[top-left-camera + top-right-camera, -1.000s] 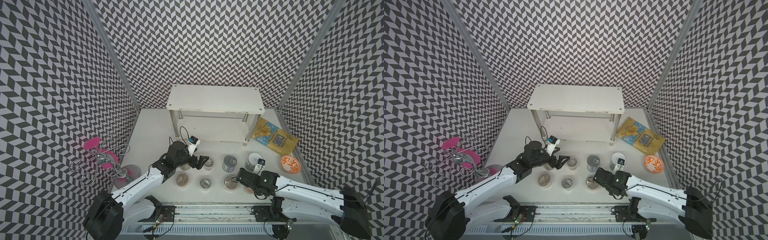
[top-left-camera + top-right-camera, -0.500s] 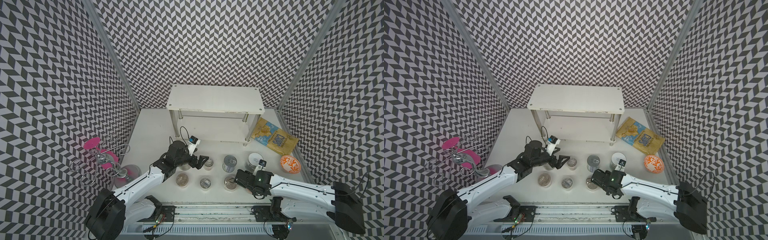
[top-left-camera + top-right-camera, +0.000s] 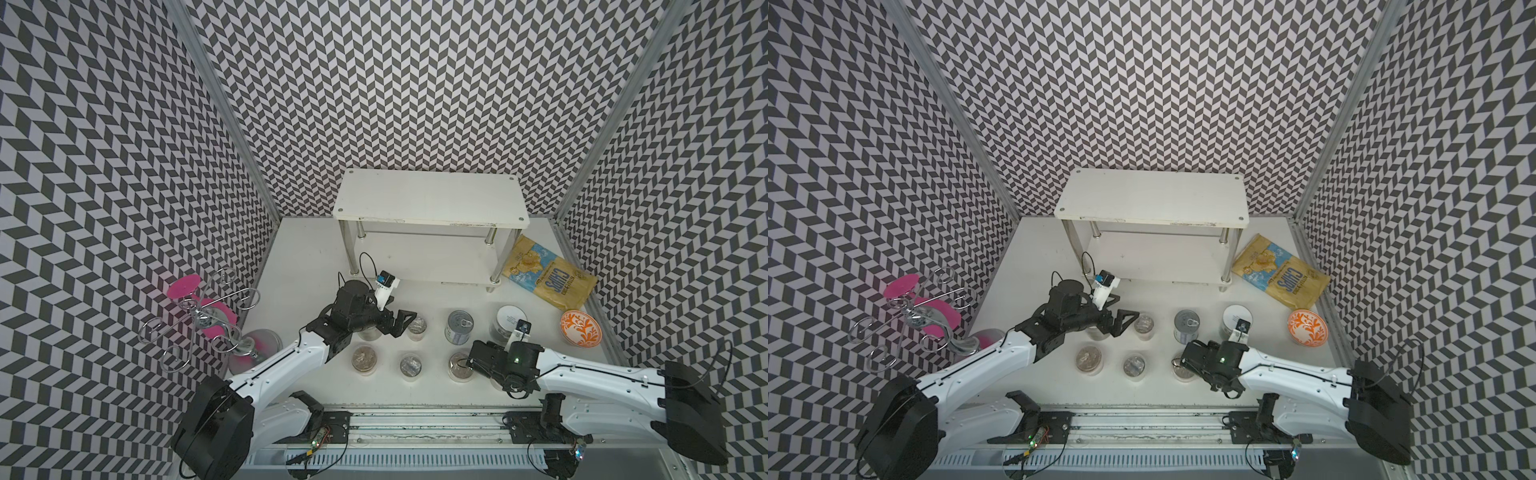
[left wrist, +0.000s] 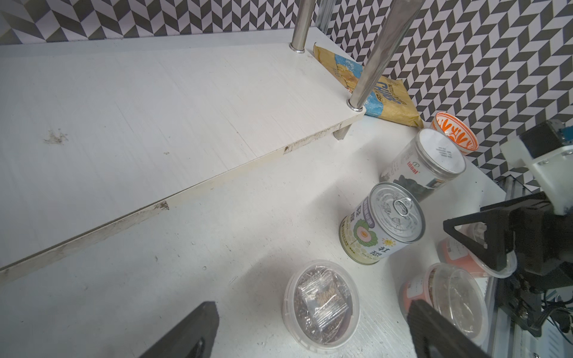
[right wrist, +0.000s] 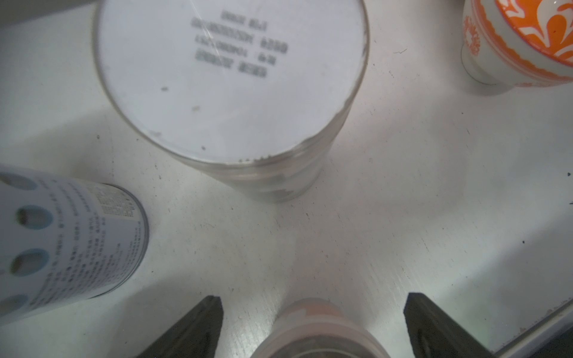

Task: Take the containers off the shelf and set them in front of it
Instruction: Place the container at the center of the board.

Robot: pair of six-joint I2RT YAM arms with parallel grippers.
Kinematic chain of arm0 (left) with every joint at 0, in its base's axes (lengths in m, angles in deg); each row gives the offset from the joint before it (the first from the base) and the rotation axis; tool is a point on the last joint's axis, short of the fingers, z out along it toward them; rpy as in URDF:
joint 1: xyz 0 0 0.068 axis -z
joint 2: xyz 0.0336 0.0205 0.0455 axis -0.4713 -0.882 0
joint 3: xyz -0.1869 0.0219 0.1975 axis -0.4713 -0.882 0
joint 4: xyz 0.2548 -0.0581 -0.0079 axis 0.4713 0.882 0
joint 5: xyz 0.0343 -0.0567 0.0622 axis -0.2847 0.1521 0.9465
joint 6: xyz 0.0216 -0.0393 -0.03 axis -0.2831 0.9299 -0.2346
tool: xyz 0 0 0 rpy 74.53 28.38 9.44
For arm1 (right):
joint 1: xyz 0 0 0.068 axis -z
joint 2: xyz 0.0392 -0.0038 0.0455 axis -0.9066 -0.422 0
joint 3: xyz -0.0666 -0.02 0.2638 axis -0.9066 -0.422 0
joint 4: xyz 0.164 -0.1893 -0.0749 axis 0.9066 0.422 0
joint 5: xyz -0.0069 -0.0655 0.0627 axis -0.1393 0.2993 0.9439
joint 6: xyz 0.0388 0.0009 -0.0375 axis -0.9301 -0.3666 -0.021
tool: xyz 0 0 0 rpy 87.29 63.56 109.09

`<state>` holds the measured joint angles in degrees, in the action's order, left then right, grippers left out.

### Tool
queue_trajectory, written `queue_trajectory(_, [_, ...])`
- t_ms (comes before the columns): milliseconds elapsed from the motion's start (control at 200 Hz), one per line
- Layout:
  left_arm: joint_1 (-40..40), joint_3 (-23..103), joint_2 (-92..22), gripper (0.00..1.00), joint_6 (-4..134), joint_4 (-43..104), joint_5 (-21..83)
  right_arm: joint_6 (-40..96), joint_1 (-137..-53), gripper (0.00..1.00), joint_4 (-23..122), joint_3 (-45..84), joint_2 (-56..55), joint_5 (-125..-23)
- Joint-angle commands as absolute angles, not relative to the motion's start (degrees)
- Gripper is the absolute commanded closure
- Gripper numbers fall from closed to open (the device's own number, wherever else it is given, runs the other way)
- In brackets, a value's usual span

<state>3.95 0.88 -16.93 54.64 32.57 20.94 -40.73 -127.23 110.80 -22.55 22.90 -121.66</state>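
Note:
The white shelf (image 3: 432, 199) (image 4: 155, 108) stands at the back with both boards bare. The containers stand on the table in front of it: a tin can (image 3: 460, 328) (image 4: 383, 226), a clear jar (image 3: 508, 322) (image 5: 232, 80), and several film-topped cups (image 3: 410, 365). My left gripper (image 3: 401, 326) (image 4: 310, 328) is open, with one cup (image 4: 321, 302) just ahead of its fingertips. My right gripper (image 3: 492, 365) (image 5: 313, 325) hangs open over a pink-labelled cup (image 5: 316, 328), its fingers well apart from the cup's sides. Another clear jar (image 3: 1096, 332) sits partly hidden under my left gripper.
A yellow-blue chips bag (image 3: 546, 282) lies right of the shelf, with an orange-patterned bowl (image 3: 580, 328) in front of it. A chrome wire stand with pink discs (image 3: 203, 320) stands at the left wall. The metal rail (image 3: 415, 419) runs along the front edge.
My right gripper has opened wider and let go of the pink-labelled cup, shifting slightly left. The left arm has barely moved.

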Motion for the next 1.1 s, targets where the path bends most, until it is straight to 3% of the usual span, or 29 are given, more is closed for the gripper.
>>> queue_trajectory(0, [3.45,0.77,-17.12,0.0,53.78,31.2,19.96,-41.79,-127.56,0.02,114.55,-20.01,23.79,-124.07])
queue_trajectory(160, [3.34,0.86,-17.55,0.0,54.05,31.05,19.72,-45.81,-127.57,0.0,119.32,-17.94,24.8,-127.12])
queue_trajectory(371, [2.91,2.27,-16.48,0.0,53.44,33.2,21.23,-35.69,-127.53,0.0,116.2,-14.83,27.76,-131.87])
queue_trajectory(511, [2.21,2.29,-15.78,0.0,53.6,33.66,21.76,-25.19,-127.53,0.0,111.17,-11.95,27.38,-126.33])
queue_trajectory(601, [1.96,2.52,-15.64,0.0,53.74,33.95,21.59,-18.47,-127.5,0.06,105.04,-11.19,28.72,-116.98])
queue_trajectory(641, [1.94,2.65,-15.55,0.0,53.78,34.31,21.62,-16.0,-127.61,0.13,104.13,-10.74,29.79,-114.48])
queue_trajectory(916, [1.54,3.95,-14.52,0.0,51.99,38.7,21.7,-21.04,-127.62,0.46,107.82,-15.9,39.89,-101.95])
queue_trajectory(1092, [1.24,3.16,-12.92,0.0,51.1,40.18,22.02,-22.13,-128.13,0.53,107.49,-20.17,40.99,-99.94])
